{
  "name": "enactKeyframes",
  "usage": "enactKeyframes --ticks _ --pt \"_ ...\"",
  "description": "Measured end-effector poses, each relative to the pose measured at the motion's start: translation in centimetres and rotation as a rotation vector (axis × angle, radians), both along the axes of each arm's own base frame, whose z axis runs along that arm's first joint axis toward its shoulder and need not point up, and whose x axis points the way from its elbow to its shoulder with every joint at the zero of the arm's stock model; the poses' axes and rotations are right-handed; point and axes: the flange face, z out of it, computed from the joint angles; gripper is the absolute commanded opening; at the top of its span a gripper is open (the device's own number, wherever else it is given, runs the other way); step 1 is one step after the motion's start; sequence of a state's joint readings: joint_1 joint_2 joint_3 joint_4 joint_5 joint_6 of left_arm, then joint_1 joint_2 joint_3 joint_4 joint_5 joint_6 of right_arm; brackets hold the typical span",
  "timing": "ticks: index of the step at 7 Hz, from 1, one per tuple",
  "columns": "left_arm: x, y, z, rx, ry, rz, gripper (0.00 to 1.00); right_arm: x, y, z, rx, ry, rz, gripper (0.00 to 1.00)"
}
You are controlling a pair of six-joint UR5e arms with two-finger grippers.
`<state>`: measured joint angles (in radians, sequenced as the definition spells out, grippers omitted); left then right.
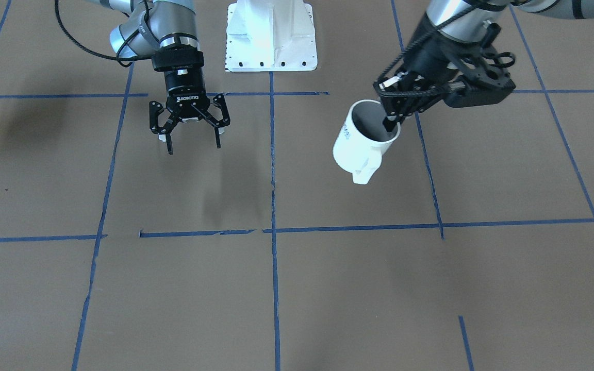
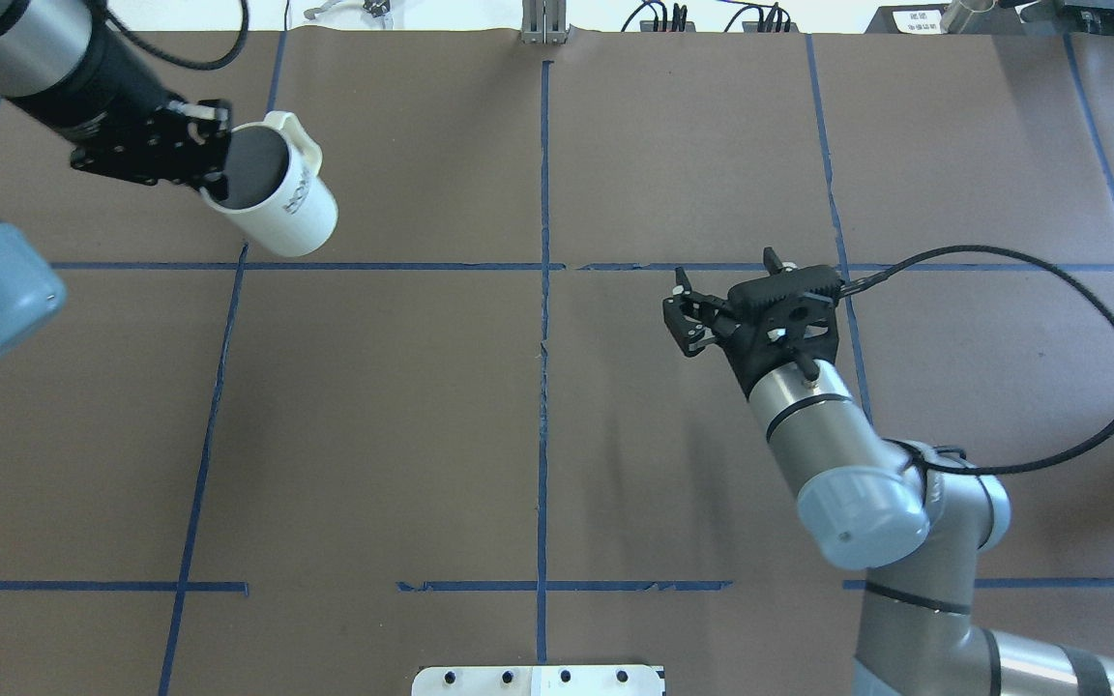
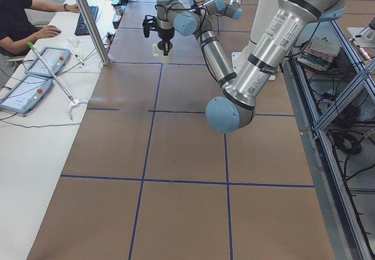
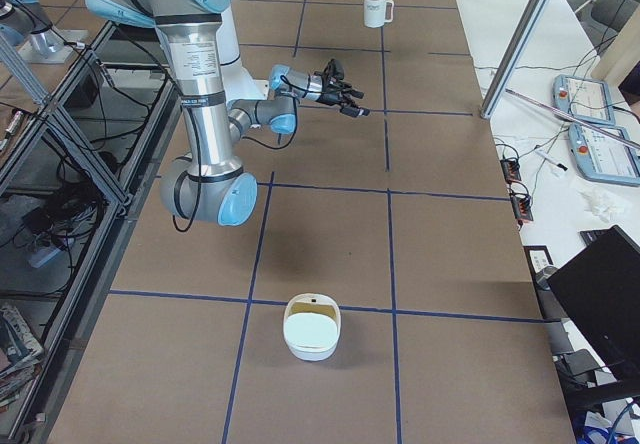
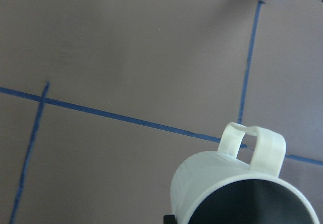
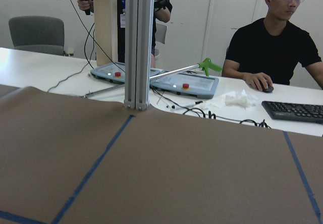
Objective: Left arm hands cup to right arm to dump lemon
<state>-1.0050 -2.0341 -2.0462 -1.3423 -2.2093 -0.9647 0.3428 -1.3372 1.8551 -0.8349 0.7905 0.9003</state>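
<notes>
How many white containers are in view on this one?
2. The cup is tilted in the left gripper, pinched by its rim. A bowl sits on the table at the robot's right end. Nothing seems hidden.

cup [image 1: 355, 145] interior dark, lemon perhaps hidden inside

Count: 2 arms, left arm [image 2: 35, 68] and right arm [image 2: 808, 425]. 2 grippers, left gripper [image 1: 391, 122] and right gripper [image 1: 194, 148]. 1 cup [image 1: 359, 149]. 1 white bowl [image 4: 312, 329]. 2 teach pendants [image 6: 186, 85]. 1 keyboard [image 6: 295, 111], 1 aluminium post [image 6: 137, 42], 1 grey chair [image 6: 38, 35]. 2 people: seated person [image 6: 275, 47], standing person [image 6: 161, 2].
</notes>
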Motion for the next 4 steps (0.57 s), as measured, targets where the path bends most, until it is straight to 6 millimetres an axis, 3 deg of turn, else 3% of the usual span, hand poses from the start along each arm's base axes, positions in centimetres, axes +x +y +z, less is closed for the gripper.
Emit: enactKeyframes --ticks 2,4 --pt "-3.1 2.1 11.0 0.064 -0.068 0.087 0.0 7.4 -3.2 2.9 -0.08 0.034 -0.135 1.0" --pt "-5.4 3.6 20.0 0.058 -0.105 0.111 0.0 16.3 -6.8 5.2 -0.235 -0.013 -0.339 1.0"
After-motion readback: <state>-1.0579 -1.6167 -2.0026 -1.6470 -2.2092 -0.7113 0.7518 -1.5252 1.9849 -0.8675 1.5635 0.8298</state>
